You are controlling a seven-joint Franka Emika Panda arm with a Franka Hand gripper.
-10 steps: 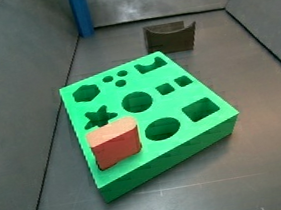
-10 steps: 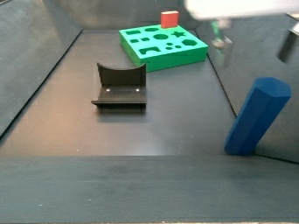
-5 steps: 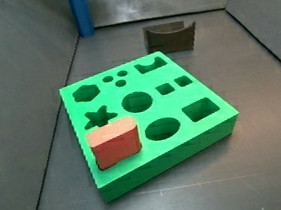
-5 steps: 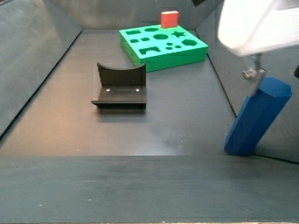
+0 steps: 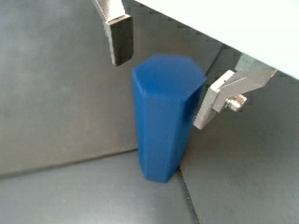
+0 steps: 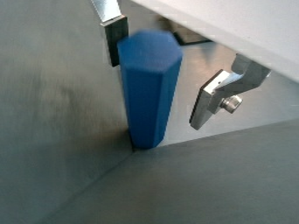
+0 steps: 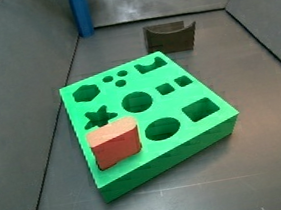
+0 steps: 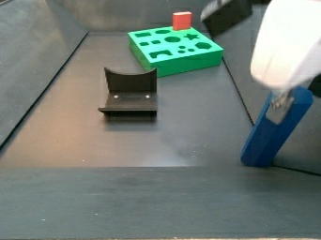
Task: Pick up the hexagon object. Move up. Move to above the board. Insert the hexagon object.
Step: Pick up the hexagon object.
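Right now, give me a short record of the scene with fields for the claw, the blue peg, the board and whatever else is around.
claw: open, fingers either side of the hexagon object's top, not closed on it
hexagon object: blue, upright on the floor, away from the board
board: green, hexagon hole empty
red block: standing in a hole at the board's edge
dark arch piece: on the floor, apart from the board

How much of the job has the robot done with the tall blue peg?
Nothing is finished yet. The hexagon object stands upright on the floor, far from the board. In hand: the gripper is down around the peg's top, a finger on each side, with gaps showing in both wrist views, so it has not closed. Left: grasp, lift, carry above the board, and insert into the empty hexagon hole.
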